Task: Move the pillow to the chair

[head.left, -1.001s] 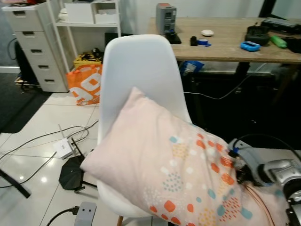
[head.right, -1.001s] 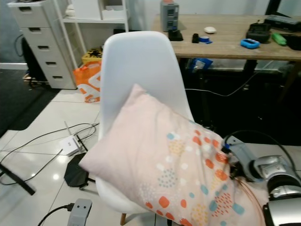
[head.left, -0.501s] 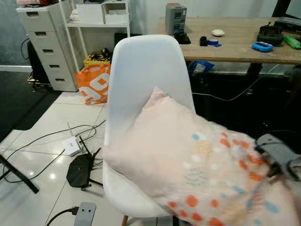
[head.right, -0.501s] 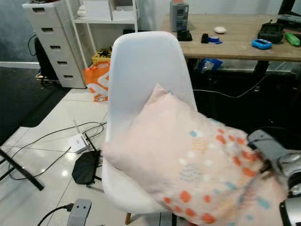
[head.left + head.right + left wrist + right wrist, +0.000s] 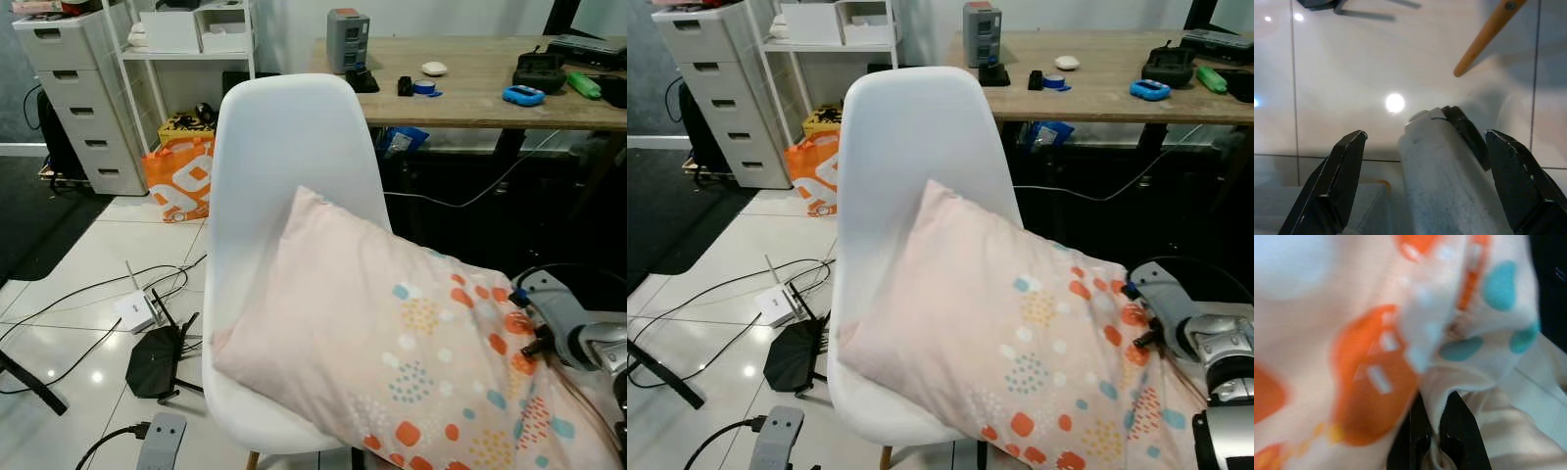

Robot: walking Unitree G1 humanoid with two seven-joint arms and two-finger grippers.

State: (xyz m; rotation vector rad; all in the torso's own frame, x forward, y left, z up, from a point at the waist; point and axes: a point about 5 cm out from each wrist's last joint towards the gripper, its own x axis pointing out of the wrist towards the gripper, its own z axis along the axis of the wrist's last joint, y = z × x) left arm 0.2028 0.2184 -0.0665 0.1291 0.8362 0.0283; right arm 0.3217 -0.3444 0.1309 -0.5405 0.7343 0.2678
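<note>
I have the pillow (image 5: 392, 343) pinched by its near corner in my right gripper (image 5: 1442, 428); in the right wrist view both black fingers are clamped on a fold of the pink, dotted fabric. The far end of the pillow, ahead and to the left of that gripper, lies on the seat of the white shell chair (image 5: 284, 157) and its top corner leans against the backrest. The corner I hold hangs off the seat's right edge, so I judge the placement nearly finished but not settled.

To do this step well, I should carry the gripper forward and left, toward the backrest, until the held corner is over the seat, lower it so the chair bears the weight, and only then part the fingers. Letting go where I am now risks the heavy end sliding off to the floor. I should withdraw straight back afterwards so the fingers do not drag the cloth.

My left gripper (image 5: 1422, 181) hangs idle, fingers spread wide over the tiled floor (image 5: 1352, 58), with a wooden chair leg (image 5: 1484, 39) beyond it.

Compared with half a second ago, the head view has swung a little, so chair and desk (image 5: 470, 83) sit further left. The picture is sharp again, and the pillow reaches slightly less far across the seat.
</note>
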